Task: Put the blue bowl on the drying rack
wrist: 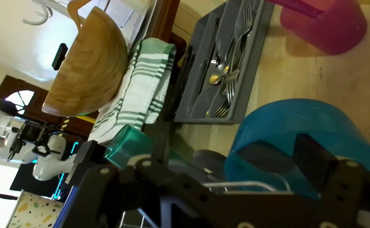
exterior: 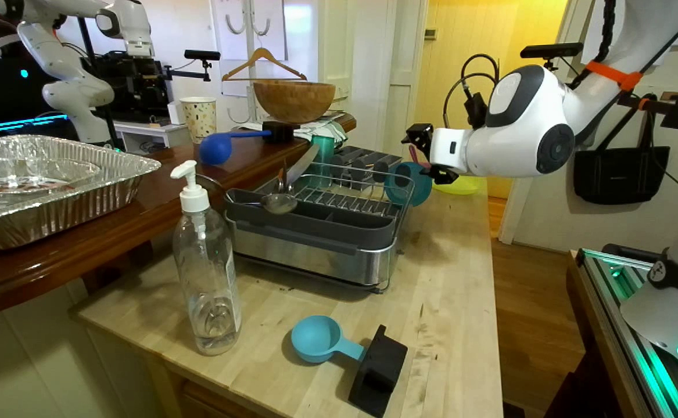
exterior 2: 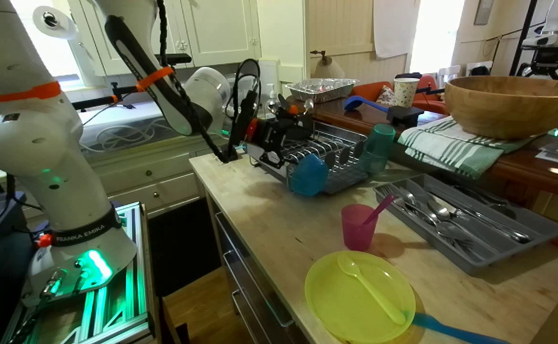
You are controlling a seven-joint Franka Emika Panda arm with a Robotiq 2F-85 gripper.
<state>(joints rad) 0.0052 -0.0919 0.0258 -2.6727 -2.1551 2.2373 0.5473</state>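
Note:
The blue bowl stands tipped on its side at the end corner of the drying rack, with the rack's wire rim crossing it. In an exterior view the bowl overhangs that end of the rack. My gripper is open, its fingers spread wide. One finger overlaps the bowl in the wrist view; whether it touches cannot be told. The gripper appears just above and beside the bowl, and no object is gripped.
A green cup and grey discs share the rack. Close by are a cutlery tray, a pink cup and a yellow plate. A soap bottle and a blue scoop stand at the table's opposite end.

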